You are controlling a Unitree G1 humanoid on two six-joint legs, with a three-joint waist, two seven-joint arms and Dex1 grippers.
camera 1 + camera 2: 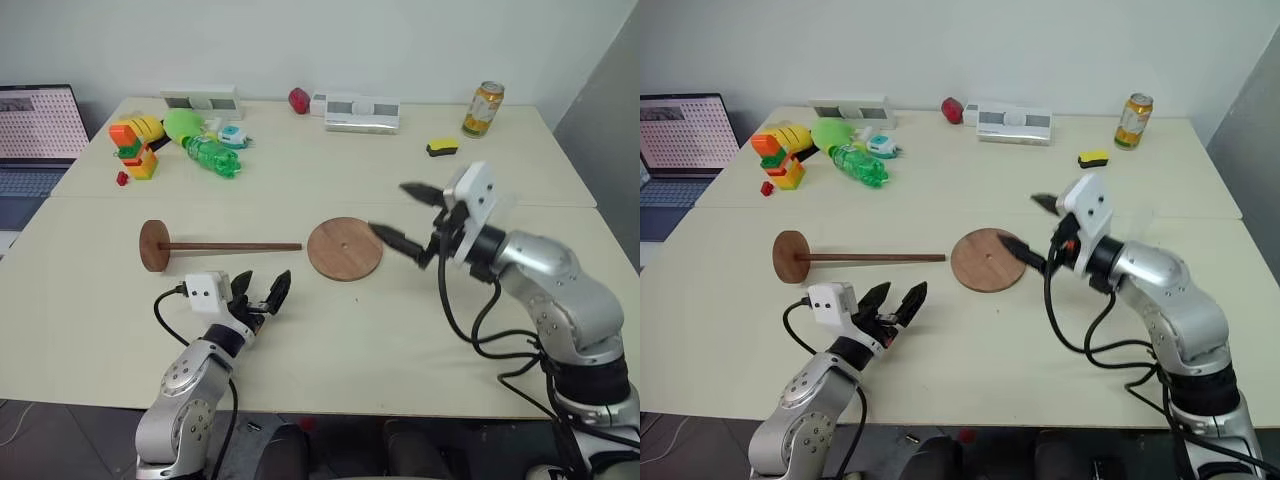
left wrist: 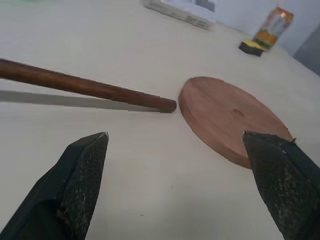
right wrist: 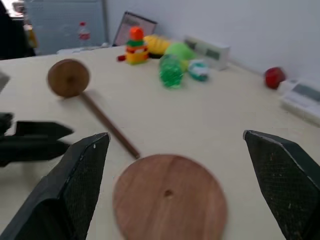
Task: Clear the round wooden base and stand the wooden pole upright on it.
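Note:
The round wooden base (image 1: 344, 248) lies flat in the middle of the table with nothing on it, its small centre hole showing. To its left the wooden pole (image 1: 230, 246) lies on its side, its smaller disc (image 1: 153, 245) at the far left end and its free tip almost touching the base. My right gripper (image 1: 407, 215) hovers open just right of the base, pointing left at it, empty. My left gripper (image 1: 262, 291) is open and empty near the front edge, below the pole's free end. The left wrist view has the pole's tip (image 2: 167, 104) beside the base (image 2: 227, 117).
At the back left sit toy blocks (image 1: 135, 148), a green bottle (image 1: 210, 155) and a small teal item. A white box (image 1: 355, 111), a red ball (image 1: 299, 99), a yellow sponge (image 1: 442, 147) and a can (image 1: 483, 108) line the back. A laptop (image 1: 35, 140) stands off the left edge.

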